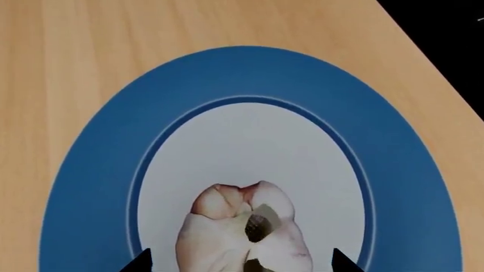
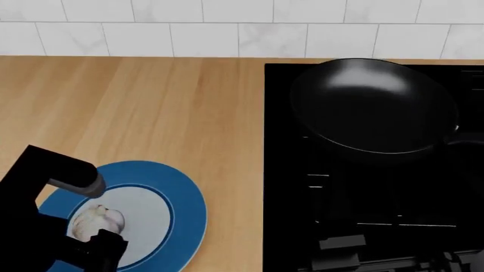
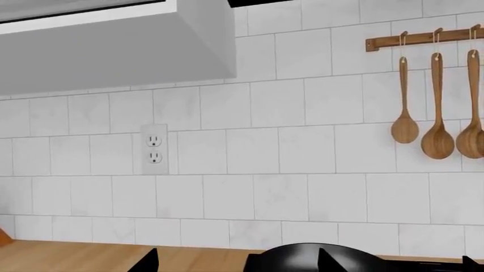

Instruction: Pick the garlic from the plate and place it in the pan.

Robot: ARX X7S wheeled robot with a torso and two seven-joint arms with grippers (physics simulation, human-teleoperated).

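Between the left tool's (image 1: pixel 242 262) spread tips, garlic (image 1: pixel 240 229) on plate (image 1: pixel 250 73).

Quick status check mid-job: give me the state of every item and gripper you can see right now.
garlic: lying on the plate, between the left fingers, not lifted.
plate: flat on the wooden counter, holding the garlic.
pan: upright on the black stovetop, empty.
left gripper: open, fingers on either side of the garlic.
right gripper: open, holding nothing, pointed toward the tiled wall.
wooden spoons: hanging from the wall rack.
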